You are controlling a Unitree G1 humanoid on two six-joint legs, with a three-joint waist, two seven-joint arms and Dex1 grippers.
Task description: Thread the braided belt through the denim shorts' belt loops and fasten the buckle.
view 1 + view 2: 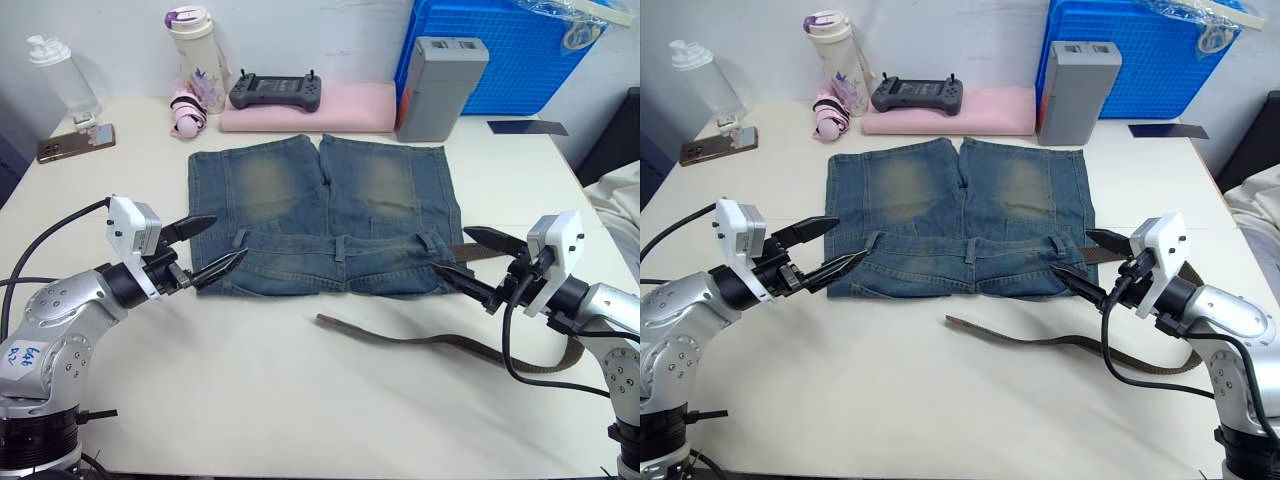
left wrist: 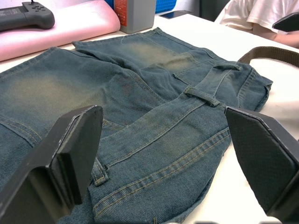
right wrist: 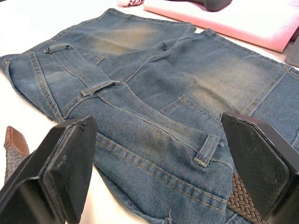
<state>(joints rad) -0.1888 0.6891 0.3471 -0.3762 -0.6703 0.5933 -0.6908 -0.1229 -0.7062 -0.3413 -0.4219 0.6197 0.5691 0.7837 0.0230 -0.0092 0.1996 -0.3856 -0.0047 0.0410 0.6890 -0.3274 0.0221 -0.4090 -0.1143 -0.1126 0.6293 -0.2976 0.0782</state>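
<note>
Jaws of both grippers stand wide open and hold nothing. Left gripper (image 1: 205,250) hovers at the left end of the waistband of the denim shorts (image 1: 320,215); right gripper (image 1: 468,257) hovers at the right end. Shorts lie flat on the worktop (image 1: 300,400), waistband on the near side, legs pointing far. Braided belt (image 1: 430,345) emerges from the waistband's right end beside the right gripper, loops round to the right, and trails back left across the bare worktop near the shorts; its tan tip (image 3: 13,140) lies free. Belt loops (image 1: 340,248) stand along the waistband, most apparently unthreaded. Suggested technique: one gripper pinches the tan tip close to its end, the other steadies the waistband beside the next loop, keeping the strap flat and untwisted.
</note>
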